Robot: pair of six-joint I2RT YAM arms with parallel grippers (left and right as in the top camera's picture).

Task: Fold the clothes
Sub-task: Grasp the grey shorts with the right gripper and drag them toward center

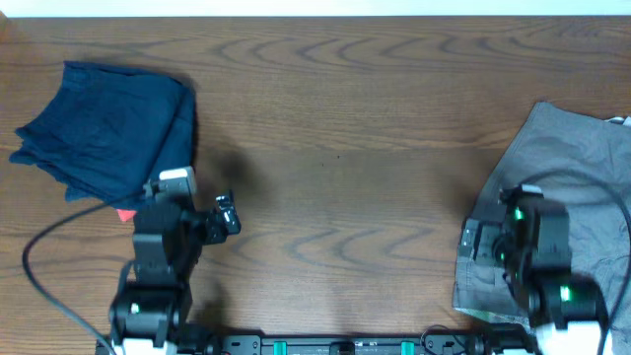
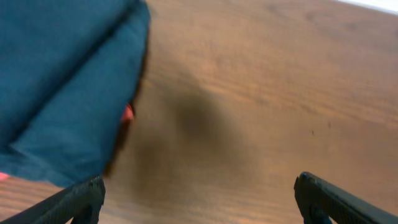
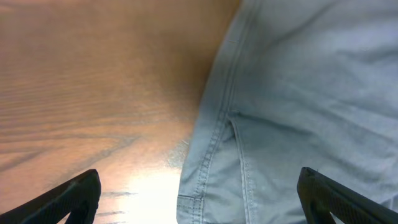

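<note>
The grey shorts lie spread at the right side of the table, partly running off the right edge of the overhead view. In the right wrist view the shorts show a stitched seam and a pocket edge. My right gripper is open and hovers over the shorts' left edge, holding nothing; in the overhead view it sits at the shorts' lower left. My left gripper is open and empty above bare wood, just right of the navy garment; the overhead view shows it at the lower left.
A dark navy folded garment lies at the far left, with a small red tag at its lower edge; it also shows in the left wrist view. The wooden table stretches between the two garments.
</note>
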